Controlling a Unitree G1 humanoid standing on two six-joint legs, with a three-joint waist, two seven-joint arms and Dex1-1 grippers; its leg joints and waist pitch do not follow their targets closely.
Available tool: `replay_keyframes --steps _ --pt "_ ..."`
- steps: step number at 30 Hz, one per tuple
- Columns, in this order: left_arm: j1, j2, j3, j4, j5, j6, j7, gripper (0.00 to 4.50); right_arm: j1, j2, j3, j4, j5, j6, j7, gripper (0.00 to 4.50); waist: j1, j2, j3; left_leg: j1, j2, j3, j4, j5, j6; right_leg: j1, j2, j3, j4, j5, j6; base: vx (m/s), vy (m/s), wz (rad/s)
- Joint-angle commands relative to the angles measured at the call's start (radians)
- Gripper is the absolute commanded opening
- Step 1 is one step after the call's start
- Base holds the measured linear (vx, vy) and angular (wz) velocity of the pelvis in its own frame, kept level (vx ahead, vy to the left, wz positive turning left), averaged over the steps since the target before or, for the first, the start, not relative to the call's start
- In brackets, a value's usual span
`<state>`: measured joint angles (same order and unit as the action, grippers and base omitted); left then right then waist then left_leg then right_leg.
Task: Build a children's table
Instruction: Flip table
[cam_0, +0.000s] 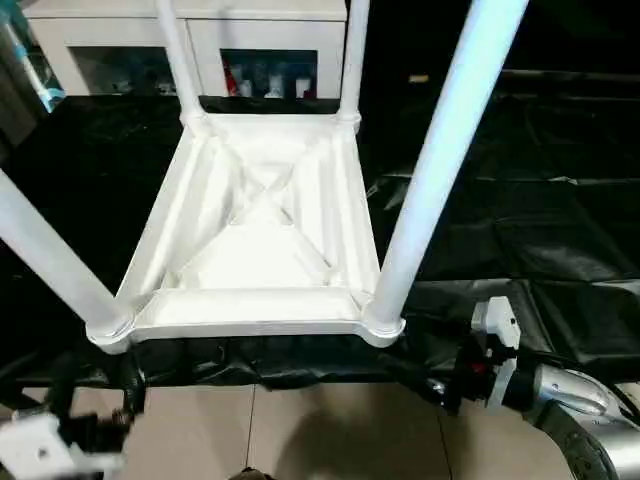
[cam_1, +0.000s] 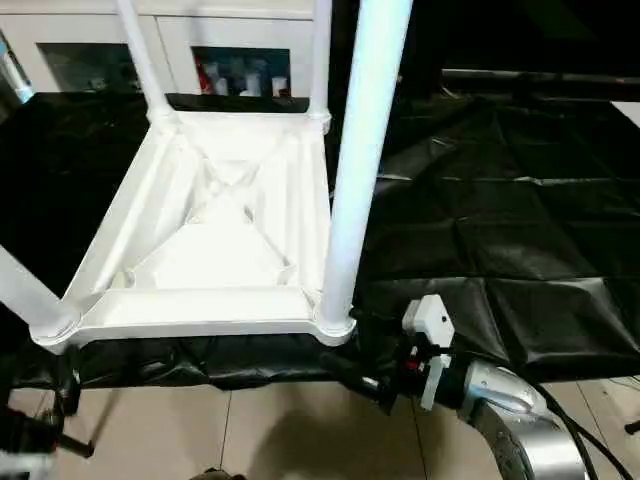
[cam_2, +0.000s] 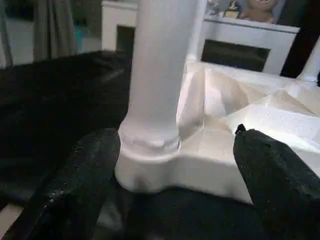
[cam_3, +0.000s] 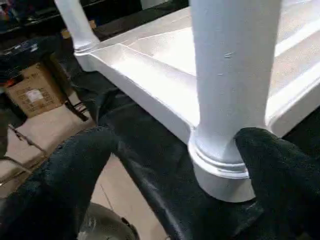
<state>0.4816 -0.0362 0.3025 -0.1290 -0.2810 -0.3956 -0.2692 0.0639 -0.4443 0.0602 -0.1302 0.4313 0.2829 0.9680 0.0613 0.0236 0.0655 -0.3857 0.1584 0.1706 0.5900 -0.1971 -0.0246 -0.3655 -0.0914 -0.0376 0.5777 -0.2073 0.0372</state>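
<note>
The children's table (cam_0: 260, 250) lies upside down on a black sheet, ribbed underside up. All of its long white legs stand in the corner sockets, among them the near right leg (cam_0: 440, 160) and the near left leg (cam_0: 45, 255). My left gripper (cam_2: 175, 145) is open just in front of the near left socket (cam_2: 150, 160), its black fingers (cam_2: 85, 175) spread wider than the leg base and clear of it. My right gripper (cam_3: 177, 137) is open low at the near right socket (cam_3: 220, 175), with one finger (cam_3: 270, 165) close beside the leg base.
The black sheet (cam_0: 520, 200) covers the work surface, and its front edge drops to a tiled floor (cam_0: 320, 430). A white glass-door cabinet (cam_0: 200, 40) stands behind the table. A cardboard box (cam_3: 32, 92) sits on the floor to one side.
</note>
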Motion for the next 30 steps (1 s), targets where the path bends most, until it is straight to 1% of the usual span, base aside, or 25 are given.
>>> replay_keyframes --steps 1,2,3,4,5,6,7,8,9,10,11,12,14,15,17,18,19,21,24,25,26,27,29,30 --pt "-0.065 0.053 0.027 0.075 -0.013 0.016 0.009 4.48 -0.024 0.003 0.024 0.011 0.010 0.007 0.009 4.50 0.002 -0.001 -0.033 0.014 0.073 -0.031 -0.094 -0.322 0.024 0.014 -0.048 0.035 -0.067 -0.177 -0.157 0.000 0.000 0.00" --pt "-0.115 0.088 0.041 0.109 -0.026 0.039 0.006 4.48 -0.028 0.007 0.026 0.015 0.007 0.002 0.008 4.50 0.002 -0.001 -0.037 0.018 0.069 -0.030 -0.091 -0.322 0.021 0.012 -0.046 0.035 -0.066 -0.181 -0.154 0.000 0.000 0.00" --pt "-0.146 0.110 0.049 0.130 -0.033 0.055 0.003 4.48 -0.030 0.010 0.027 0.017 0.005 -0.001 0.007 4.50 0.002 0.002 -0.038 0.023 0.067 -0.029 -0.091 -0.330 0.014 0.008 -0.046 0.035 -0.065 -0.194 -0.157 0.000 0.000 0.00" --pt "-0.162 0.121 0.053 0.144 -0.034 0.061 0.001 4.48 -0.033 0.013 0.028 0.020 0.002 -0.005 0.004 4.50 0.001 0.003 -0.036 0.019 0.071 -0.032 -0.095 -0.336 0.003 0.012 -0.049 0.034 -0.065 -0.207 -0.160 0.000 0.000 0.00" --pt "-0.198 0.147 0.061 0.178 -0.037 0.077 -0.001 4.48 -0.039 0.023 0.030 0.028 -0.005 -0.014 -0.004 4.50 0.001 0.009 -0.037 0.019 0.071 -0.033 -0.097 -0.338 -0.006 0.013 -0.050 0.033 -0.064 -0.210 -0.160 0.000 0.000 0.00" --pt "-0.255 0.180 0.078 0.233 -0.030 0.107 0.009 4.48 -0.052 0.046 0.030 0.045 -0.015 -0.030 -0.026 4.50 -0.004 0.006 -0.036 0.019 0.066 -0.030 -0.095 -0.350 -0.012 0.007 -0.046 0.033 -0.063 -0.210 -0.162 0.000 0.000 0.00" --pt "-0.276 0.191 0.085 0.254 -0.024 0.117 0.016 4.48 -0.057 0.056 0.029 0.053 -0.018 -0.036 -0.034 4.50 -0.006 0.005 -0.041 0.021 0.065 -0.031 -0.095 -0.351 -0.017 0.010 -0.048 0.033 -0.061 -0.213 -0.165 0.000 0.000 0.00" --pt "-0.291 0.195 0.089 0.255 -0.028 0.136 0.022 4.48 -0.064 0.068 0.025 0.063 -0.029 -0.049 -0.053 4.50 -0.009 0.006 -0.042 0.017 0.066 -0.033 -0.095 -0.340 -0.019 0.014 -0.050 0.032 -0.059 -0.205 -0.168 0.000 0.000 0.00" --pt "-0.307 0.199 0.093 0.242 -0.032 0.155 0.036 4.48 -0.071 0.083 0.017 0.074 -0.030 -0.055 -0.068 4.50 -0.014 0.008 -0.041 0.013 0.070 -0.035 -0.098 -0.338 -0.022 0.016 -0.051 0.028 -0.058 -0.200 -0.178 0.000 0.000 0.00" --pt "-0.311 0.200 0.093 0.237 -0.036 0.162 0.039 4.48 -0.073 0.087 0.014 0.076 -0.030 -0.057 -0.073 4.50 -0.014 0.008 -0.041 0.013 0.070 -0.035 -0.098 -0.338 -0.022 0.016 -0.051 0.028 -0.058 -0.200 -0.178 0.000 0.000 0.00" --pt "-0.322 0.205 0.093 0.226 -0.036 0.194 0.055 4.48 -0.075 0.094 0.007 0.081 -0.037 -0.066 -0.089 4.50 -0.016 0.008 -0.043 0.019 0.070 -0.033 -0.096 -0.348 -0.023 0.011 -0.050 0.030 -0.058 -0.196 -0.187 0.000 0.000 0.00" --pt "-0.324 0.206 0.093 0.226 -0.035 0.199 0.058 4.48 -0.075 0.094 0.006 0.081 -0.037 -0.067 -0.092 4.50 -0.017 0.008 -0.044 0.021 0.070 -0.031 -0.094 -0.347 -0.022 0.009 -0.049 0.032 -0.058 -0.185 -0.195 0.000 0.000 0.00" --pt "-0.339 0.211 0.093 0.230 -0.047 0.205 0.068 4.48 -0.075 0.093 0.005 0.086 -0.042 -0.075 -0.103 4.50 -0.015 0.009 -0.043 0.021 0.069 -0.029 -0.093 -0.345 -0.016 0.010 -0.050 0.032 -0.059 -0.183 -0.200 0.000 0.000 0.00" --pt "-0.346 0.210 0.089 0.220 -0.057 0.213 0.071 4.48 -0.076 0.094 -0.002 0.096 -0.051 -0.088 -0.118 4.50 -0.012 0.011 -0.046 0.023 0.070 -0.027 -0.092 -0.337 -0.011 0.010 -0.049 0.033 -0.058 -0.172 -0.204 0.000 0.000 0.00" --pt "-0.349 0.208 0.080 0.207 -0.059 0.213 0.065 4.48 -0.079 0.098 -0.014 0.111 -0.061 -0.104 -0.131 4.50 -0.010 0.009 -0.046 0.019 0.070 -0.026 -0.091 -0.315 -0.003 0.012 -0.049 0.032 -0.057 -0.149 -0.210 0.000 0.000 0.00" --pt "-0.343 0.200 0.064 0.189 -0.060 0.216 0.056 4.48 -0.082 0.100 -0.027 0.125 -0.065 -0.114 -0.142 4.50 -0.008 0.010 -0.047 0.020 0.072 -0.026 -0.091 -0.309 0.000 0.012 -0.051 0.032 -0.056 -0.140 -0.218 0.000 0.000 0.00" --pt "-0.337 0.188 0.050 0.167 -0.061 0.226 0.044 4.48 -0.086 0.102 -0.040 0.142 -0.066 -0.124 -0.152 4.50 -0.006 0.010 -0.047 0.020 0.072 -0.025 -0.091 -0.303 0.003 0.013 -0.049 0.032 -0.055 -0.130 -0.222 0.000 0.000 0.00" --pt "-0.331 0.170 0.032 0.139 -0.062 0.243 0.042 4.48 -0.088 0.095 -0.052 0.154 -0.063 -0.130 -0.153 4.50 -0.002 0.009 -0.048 0.021 0.074 -0.023 -0.089 -0.290 0.007 0.014 -0.049 0.032 -0.053 -0.107 -0.230 0.000 0.000 0.00" --pt "-0.338 0.155 0.011 0.117 -0.062 0.269 0.060 4.48 -0.081 0.079 -0.071 0.162 -0.061 -0.136 -0.162 4.50 0.005 0.008 -0.049 0.021 0.073 -0.021 -0.087 -0.269 0.020 0.016 -0.049 0.032 -0.052 -0.087 -0.229 0.000 0.000 0.00" --pt "-0.341 0.155 0.006 0.120 -0.061 0.276 0.062 4.48 -0.079 0.074 -0.075 0.164 -0.062 -0.138 -0.163 4.50 0.005 -0.006 -0.050 0.018 0.073 -0.020 -0.085 -0.252 0.031 0.020 -0.052 0.032 -0.049 -0.092 -0.227 0.000 0.000 0.00" --pt "-0.349 0.156 -0.004 0.128 -0.054 0.280 0.063 4.31 -0.074 0.066 -0.081 0.166 -0.066 -0.143 -0.168 4.50 0.007 -0.003 -0.049 0.020 0.073 -0.019 -0.086 -0.255 0.033 0.017 -0.051 0.032 -0.053 -0.109 -0.223 0.000 0.000 0.00" --pt "-0.356 0.154 -0.012 0.133 -0.054 0.285 0.061 4.20 -0.069 0.059 -0.090 0.168 -0.068 -0.147 -0.171 4.50 0.007 -0.002 -0.047 0.021 0.072 -0.018 -0.086 -0.266 0.032 0.015 -0.050 0.032 -0.057 -0.137 -0.216 0.000 0.000 0.00" --pt "-0.361 0.152 -0.017 0.135 -0.056 0.288 0.059 4.12 -0.065 0.055 -0.097 0.170 -0.069 -0.149 -0.172 4.50 0.010 -0.001 -0.047 0.023 0.072 -0.018 -0.087 -0.281 0.025 0.013 -0.050 0.033 -0.060 -0.173 -0.206 0.000 0.000 0.00" --pt "-0.370 0.145 -0.030 0.128 -0.049 0.305 0.065 4.07 -0.052 0.039 -0.110 0.166 -0.062 -0.148 -0.158 4.50 0.012 0.002 -0.047 0.024 0.073 -0.018 -0.088 -0.290 0.019 0.012 -0.050 0.033 -0.061 -0.189 -0.201 0.000 0.000 0.00"
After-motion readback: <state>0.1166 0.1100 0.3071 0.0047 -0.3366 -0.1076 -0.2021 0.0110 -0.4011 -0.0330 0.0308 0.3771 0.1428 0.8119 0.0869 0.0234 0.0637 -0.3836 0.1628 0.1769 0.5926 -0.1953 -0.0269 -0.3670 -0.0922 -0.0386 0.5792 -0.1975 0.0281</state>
